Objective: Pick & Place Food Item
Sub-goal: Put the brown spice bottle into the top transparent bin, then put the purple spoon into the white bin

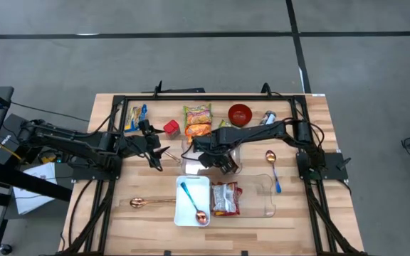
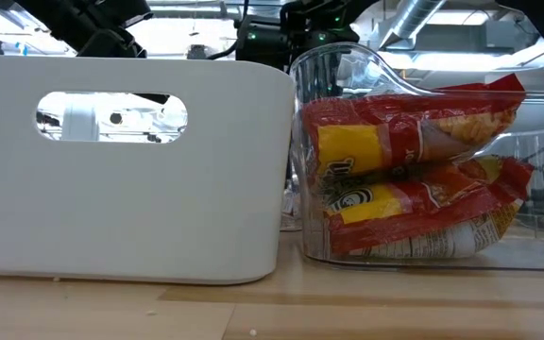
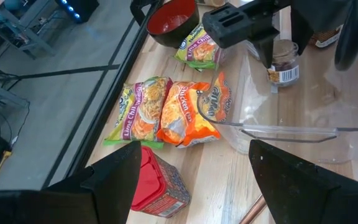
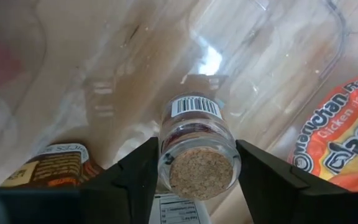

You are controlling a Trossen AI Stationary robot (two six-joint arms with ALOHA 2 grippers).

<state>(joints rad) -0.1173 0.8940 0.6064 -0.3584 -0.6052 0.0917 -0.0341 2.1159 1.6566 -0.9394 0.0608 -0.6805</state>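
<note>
My right gripper (image 1: pixel 223 163) is shut on a small glass jar with a cork stopper (image 4: pixel 199 152) in a clear plastic bin (image 1: pixel 238 152) at the table's middle. The jar also shows in the left wrist view (image 3: pixel 283 67), below the right arm's fingers. A second labelled jar (image 4: pixel 53 165) lies on the bin's floor. My left gripper (image 1: pixel 156 155) is open and empty, left of the bin, near a red container (image 3: pixel 160 183). A lime-green noodle packet (image 3: pixel 138 112) and an orange one (image 3: pixel 194 109) lie flat on the table beyond it. My right gripper pinches the jar's sides near its cork end (image 4: pixel 166 163) between its two fingers (image 4: pixel 132 180). The fingers come from above, pointing down along the jar. The jar stands upright below them, cork up, on the bin's floor.
A red bowl (image 1: pixel 240 114) and another green packet (image 3: pixel 197 46) sit at the far side. A white tray (image 1: pixel 191 183) with a blue spoon and a clear bin (image 1: pixel 265 195) holding a red packet (image 1: pixel 225 198) stand near. Spoons (image 1: pixel 271 160) (image 1: pixel 144 203) lie on the table.
</note>
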